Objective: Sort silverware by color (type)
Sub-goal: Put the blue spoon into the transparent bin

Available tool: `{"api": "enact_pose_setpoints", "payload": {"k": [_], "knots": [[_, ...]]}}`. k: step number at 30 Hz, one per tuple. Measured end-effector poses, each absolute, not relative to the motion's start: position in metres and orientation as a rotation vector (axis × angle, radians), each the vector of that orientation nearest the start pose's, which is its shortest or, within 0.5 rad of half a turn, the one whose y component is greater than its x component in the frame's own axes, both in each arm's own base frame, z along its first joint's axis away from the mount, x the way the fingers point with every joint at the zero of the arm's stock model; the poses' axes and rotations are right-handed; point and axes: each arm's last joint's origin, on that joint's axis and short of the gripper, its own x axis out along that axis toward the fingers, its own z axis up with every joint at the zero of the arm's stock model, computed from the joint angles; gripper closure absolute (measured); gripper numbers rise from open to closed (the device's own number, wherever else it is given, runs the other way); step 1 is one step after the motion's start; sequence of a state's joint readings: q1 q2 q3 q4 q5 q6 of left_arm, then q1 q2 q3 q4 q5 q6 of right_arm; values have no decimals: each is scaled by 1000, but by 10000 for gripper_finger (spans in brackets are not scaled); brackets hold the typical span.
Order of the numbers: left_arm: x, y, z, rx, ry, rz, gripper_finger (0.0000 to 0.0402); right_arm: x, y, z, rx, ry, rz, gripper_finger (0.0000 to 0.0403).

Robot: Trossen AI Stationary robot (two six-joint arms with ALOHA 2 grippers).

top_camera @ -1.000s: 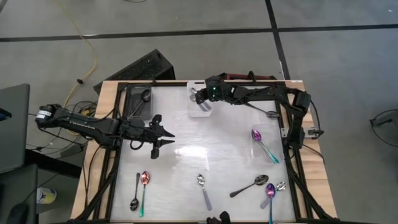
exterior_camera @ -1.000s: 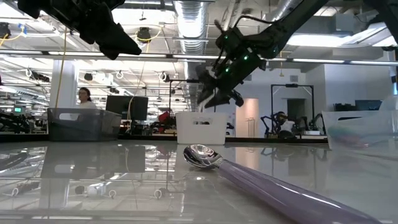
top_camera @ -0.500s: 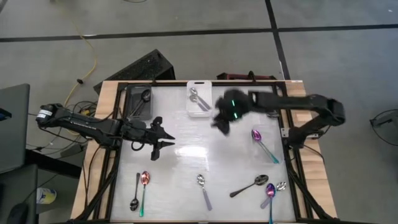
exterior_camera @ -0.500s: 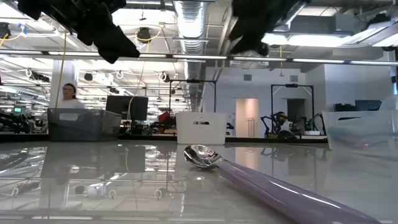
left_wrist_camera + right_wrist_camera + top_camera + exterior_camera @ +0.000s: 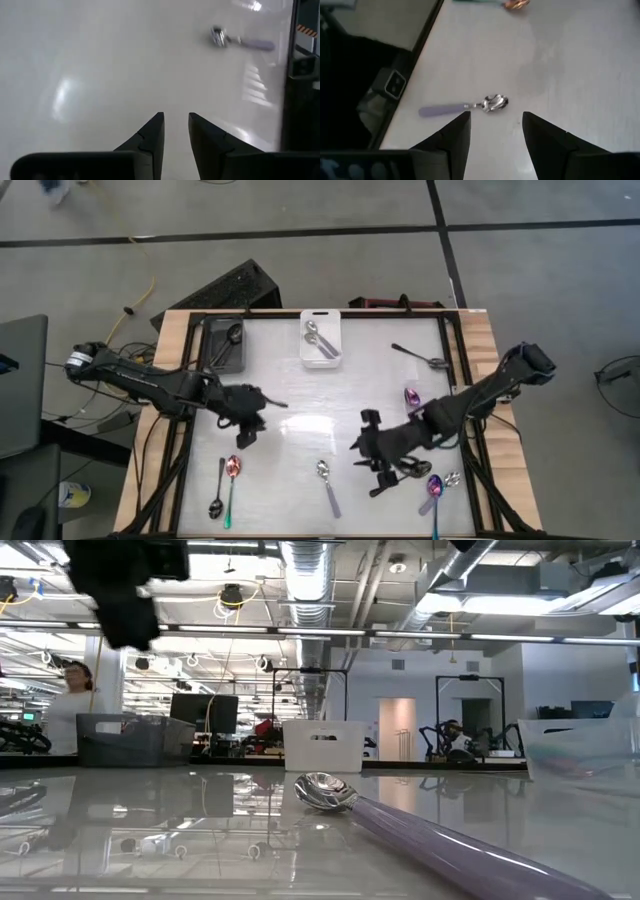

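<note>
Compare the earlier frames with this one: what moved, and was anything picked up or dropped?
The right gripper swung from over the white bin down across the table, and now hovers open and empty beside the black spoon. The left gripper shifted slightly toward the rainbow spoon and narrowed its fingers. Every spoon on the table stayed where it was.

Overhead, table-level and both wrist cameras all catch one silver spoon (image 5: pixel 326 483) (image 5: pixel 330 790) (image 5: pixel 220 37) (image 5: pixel 492 103).
</note>
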State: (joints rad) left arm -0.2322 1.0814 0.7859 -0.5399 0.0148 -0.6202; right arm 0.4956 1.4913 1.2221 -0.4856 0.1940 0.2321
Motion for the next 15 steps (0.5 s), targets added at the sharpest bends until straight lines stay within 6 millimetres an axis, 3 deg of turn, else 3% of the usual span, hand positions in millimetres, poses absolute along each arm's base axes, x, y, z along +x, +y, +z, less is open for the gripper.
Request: {"api": "enact_pose_setpoints", "payload": {"k": [7, 11, 15], "knots": [[190, -99, 263, -797, 1020, 43, 351, 291, 151, 282, -61, 777, 200, 202], [175, -125, 262, -903, 963, 135, 358, 281, 157, 288, -5, 779, 205, 202], [168, -146, 260, -907, 848, 183, 359, 262, 179, 291, 67, 798, 244, 202]]}}
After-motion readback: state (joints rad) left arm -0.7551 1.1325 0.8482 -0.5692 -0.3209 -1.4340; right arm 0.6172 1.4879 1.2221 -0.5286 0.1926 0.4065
